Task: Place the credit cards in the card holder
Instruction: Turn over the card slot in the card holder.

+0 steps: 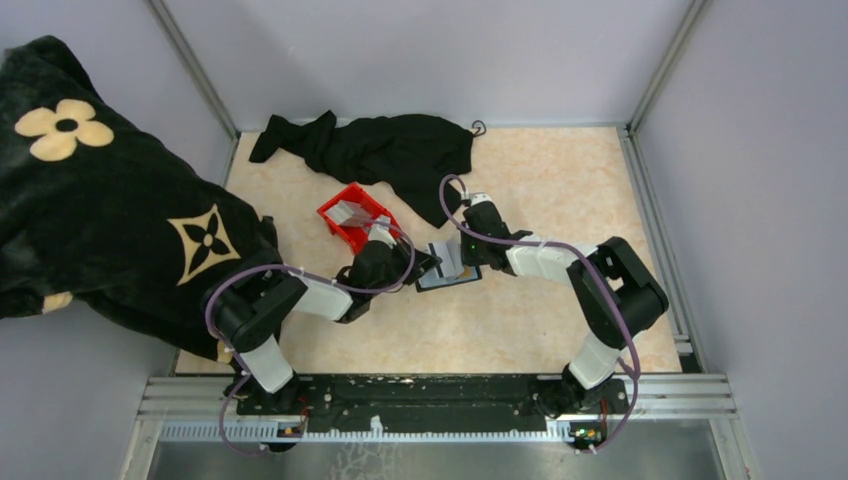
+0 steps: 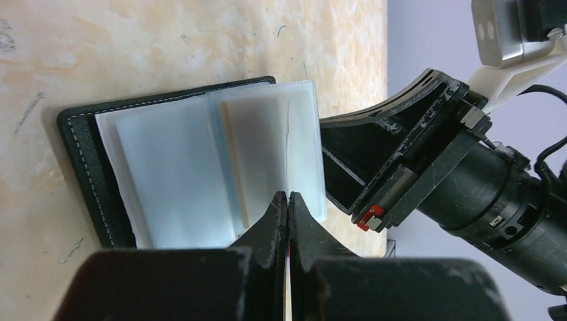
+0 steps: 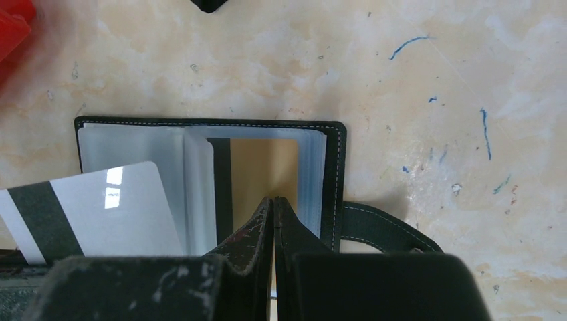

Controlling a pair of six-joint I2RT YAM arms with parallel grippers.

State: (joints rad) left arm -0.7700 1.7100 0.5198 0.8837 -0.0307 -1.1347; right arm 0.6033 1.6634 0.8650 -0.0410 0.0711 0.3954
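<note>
Left hand (image 2: 287, 197) and right hand (image 3: 273, 200) were both closed tight at the open card holder (image 3: 332, 175).
The left hand pinched a grey-white card (image 3: 110, 210) with a dark stripe, the card's free end reaching over the holder's clear sleeves just ahead of the fingertips. The holder lay flat on the bench (image 3: 414, 87), between the two hands. The right hand's tips, pressed together, sat at a sleeve showing a tan-gold card (image 3: 264, 164); whether they gripped the sleeve could not be told.
</note>
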